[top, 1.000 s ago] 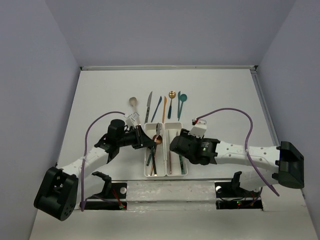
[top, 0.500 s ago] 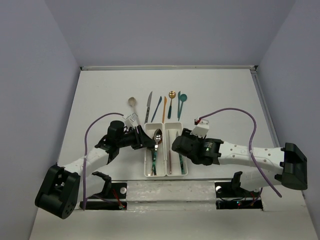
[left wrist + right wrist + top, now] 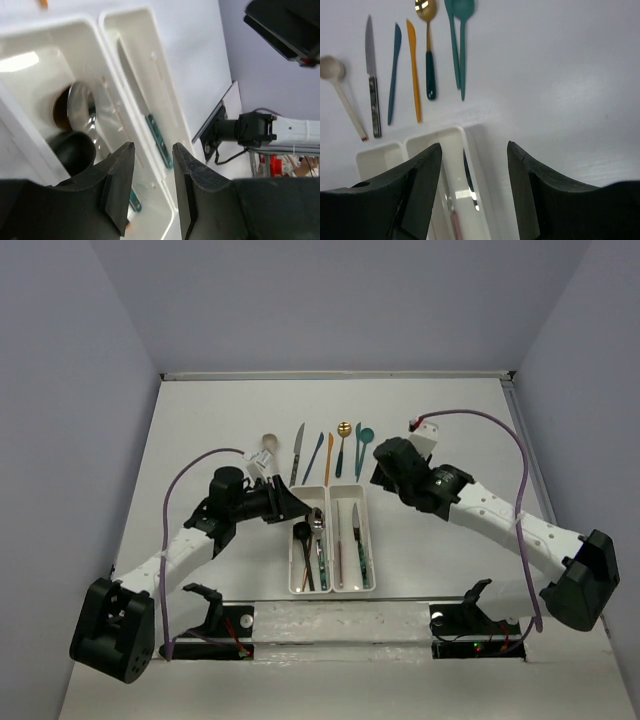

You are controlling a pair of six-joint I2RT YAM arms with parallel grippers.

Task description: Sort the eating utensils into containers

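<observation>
The white two-bin tray (image 3: 362,540) holds several spoons in its left bin (image 3: 311,540) and knives in its right bin (image 3: 347,540). Beyond it lie a beige spoon (image 3: 267,443), silver knife (image 3: 297,453), blue knife (image 3: 315,455), orange knife (image 3: 328,457), gold spoon (image 3: 343,440) and teal spoon (image 3: 364,443). My left gripper (image 3: 292,504) is open and empty at the tray's far left corner (image 3: 152,175). My right gripper (image 3: 380,468) is open and empty above the tray's far right corner (image 3: 474,185). The same row shows ahead in the right wrist view, from the beige spoon (image 3: 331,67) to the teal spoon (image 3: 462,15).
The left wrist view looks into the bins: a silver spoon bowl (image 3: 77,105) and a black spoon (image 3: 72,150) in the left one, a teal-handled knife (image 3: 157,140) in the right. The table's front rail (image 3: 340,620) lies near the tray.
My left gripper has moved to the far end of the left bin, leaving a silver spoon in it. My right gripper has moved from the right bin up to the tray's far right corner.
</observation>
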